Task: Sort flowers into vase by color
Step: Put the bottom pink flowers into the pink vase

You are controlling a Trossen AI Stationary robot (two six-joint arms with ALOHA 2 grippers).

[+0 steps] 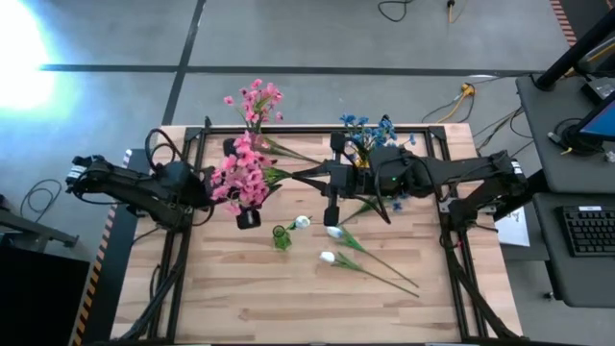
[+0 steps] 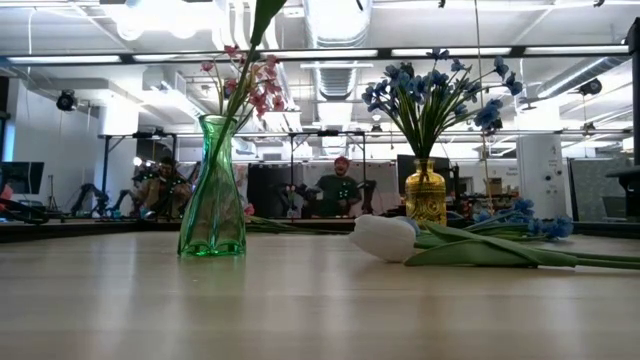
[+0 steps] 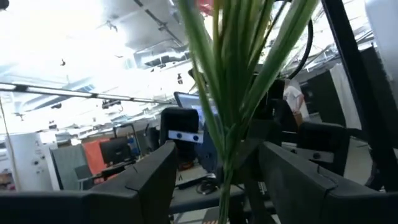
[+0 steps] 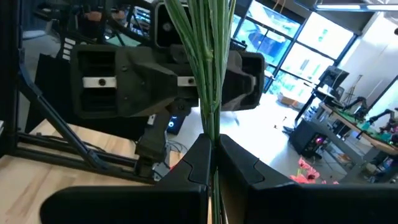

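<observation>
Two grippers busy | right gripper (image 4: 211, 163) pinching thin green stems (image 4: 208, 74) of pink artificial flowers (image 1: 240, 173), twelve o'clock | left gripper (image 3: 217, 180) spread around stems | light, floppy; grip low.

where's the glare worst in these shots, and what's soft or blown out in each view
High view: a white flare burns out the floor at the upper left corner; the table is evenly lit. Low view: ceiling lights glare behind the green vase, and the near tabletop is blurred. Left wrist view: the background is washed out white, and the green stems close to the lens are soft. Right wrist view: bright windows beyond, with its stems fairly crisp.
</observation>
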